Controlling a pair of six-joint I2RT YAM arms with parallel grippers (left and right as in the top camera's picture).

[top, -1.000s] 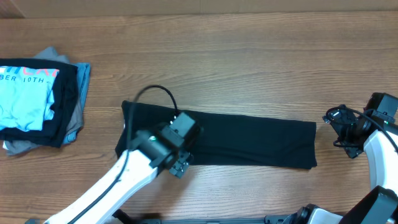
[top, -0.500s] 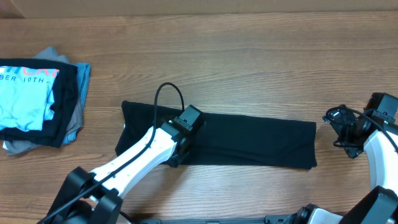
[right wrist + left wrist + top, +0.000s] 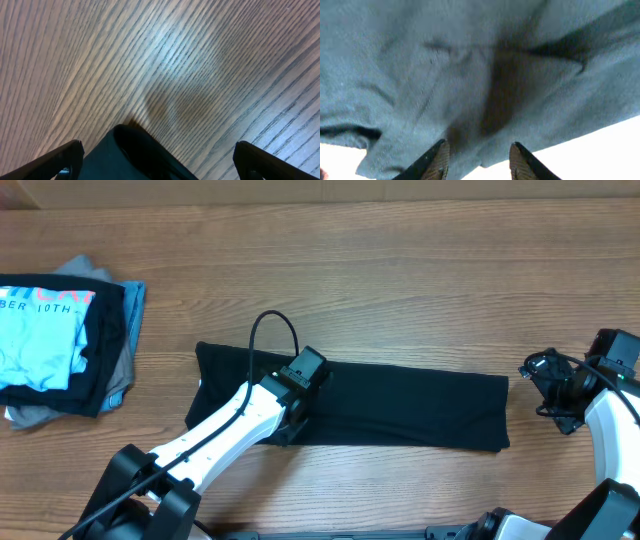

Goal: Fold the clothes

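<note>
A wood-grain table (image 3: 400, 260) fills the overhead view. Along its middle lies the black garment (image 3: 420, 410), folded into a long flat strip. A stack of folded clothes (image 3: 100, 370) sits at the far left, topped by a light blue T-shirt (image 3: 40, 340). The left gripper (image 3: 479, 147) is down on the strip's left part, its fingers partly apart with fabric between them; whether they pinch it I cannot tell. The right gripper (image 3: 157, 150) gapes wide over bare wood near the strip's right end.
</note>
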